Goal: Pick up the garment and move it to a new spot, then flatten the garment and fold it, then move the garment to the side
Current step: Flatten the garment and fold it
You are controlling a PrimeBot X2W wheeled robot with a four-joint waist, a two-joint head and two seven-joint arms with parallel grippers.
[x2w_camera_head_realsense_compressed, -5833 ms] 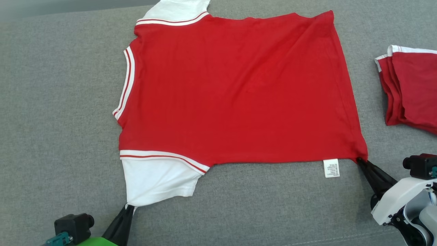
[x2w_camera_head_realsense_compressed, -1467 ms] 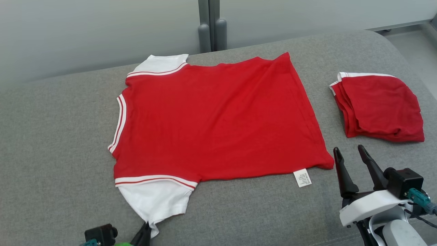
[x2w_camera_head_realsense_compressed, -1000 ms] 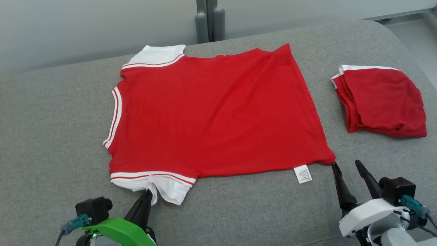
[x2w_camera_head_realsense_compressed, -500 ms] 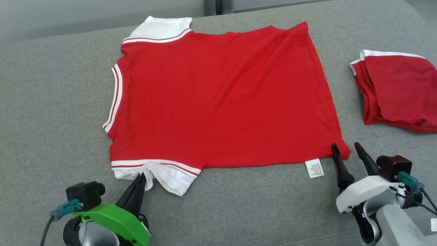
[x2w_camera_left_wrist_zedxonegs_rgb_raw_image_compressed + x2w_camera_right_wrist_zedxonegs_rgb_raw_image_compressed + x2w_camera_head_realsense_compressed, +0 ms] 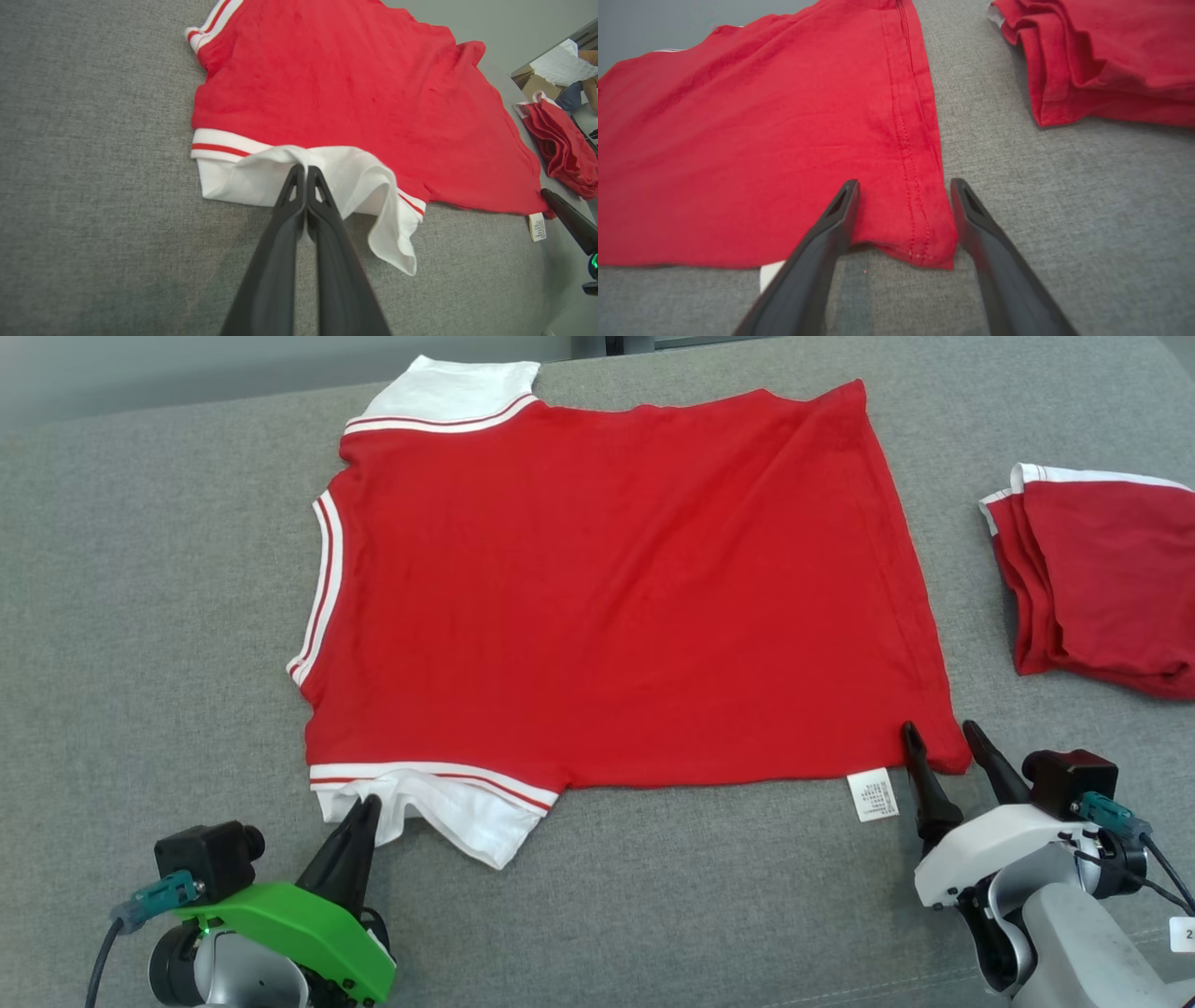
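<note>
The garment [image 5: 607, 597], a red shirt with white sleeves, lies spread flat on the grey cushion [image 5: 140, 616]. My left gripper [image 5: 366, 803] is shut on the edge of the near white sleeve [image 5: 457, 812], which is bunched and folded toward the body. The left wrist view shows the closed fingers [image 5: 302, 169] pinching that white sleeve [image 5: 359, 182]. My right gripper [image 5: 938, 728] stands open, one finger on each side of the garment's near right hem corner. In the right wrist view that corner [image 5: 924, 242] lies between the open fingers of the right gripper [image 5: 903, 186], low on the cushion.
A second red garment [image 5: 1102, 588], folded, lies on the cushion to the right, close to my right gripper. A white care label [image 5: 873, 795] hangs from the near hem. Bare grey cushion stretches to the left and along the near edge.
The camera has shifted. My left gripper has pushed the white sleeve in toward the body, bunching it. My right gripper, now open, has advanced so that it straddles the hem corner.
</note>
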